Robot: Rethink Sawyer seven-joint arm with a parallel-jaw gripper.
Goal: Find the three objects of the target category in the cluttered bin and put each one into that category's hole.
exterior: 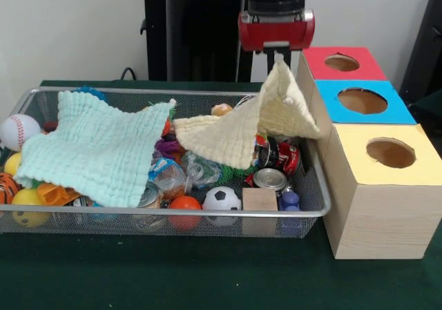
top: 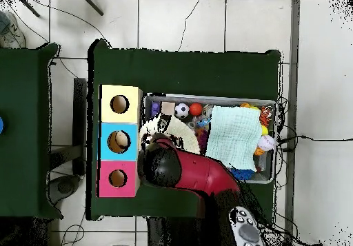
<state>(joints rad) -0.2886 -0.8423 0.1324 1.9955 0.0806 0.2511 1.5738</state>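
The wire-mesh bin (exterior: 173, 213) is full of toys under two cloths. My gripper (exterior: 277, 53) hangs over the bin's right end, shut on a corner of a pale yellow cloth (exterior: 235, 134), which it holds lifted. Two wrinkly clear plastic bottles (exterior: 170, 177) (exterior: 202, 168) lie uncovered in the middle, between the cloths. The blue-surround hole (exterior: 362, 101) is on the middle wooden box, right of the bin. In the overhead view the gripper's fingers are hidden, and the bin (top: 207, 97), yellow cloth (top: 176, 129) and blue hole (top: 118, 141) show.
A mint green cloth (exterior: 97, 148) covers the bin's left half. Metal cans (exterior: 271, 179) (exterior: 282, 155), a soccer ball (exterior: 222, 198), an orange ball (exterior: 185, 204), a wooden block (exterior: 260, 199) and a baseball (exterior: 19, 130) lie in the bin. Red-surround (exterior: 342, 63) and yellow-surround (exterior: 391, 152) holes flank the blue one.
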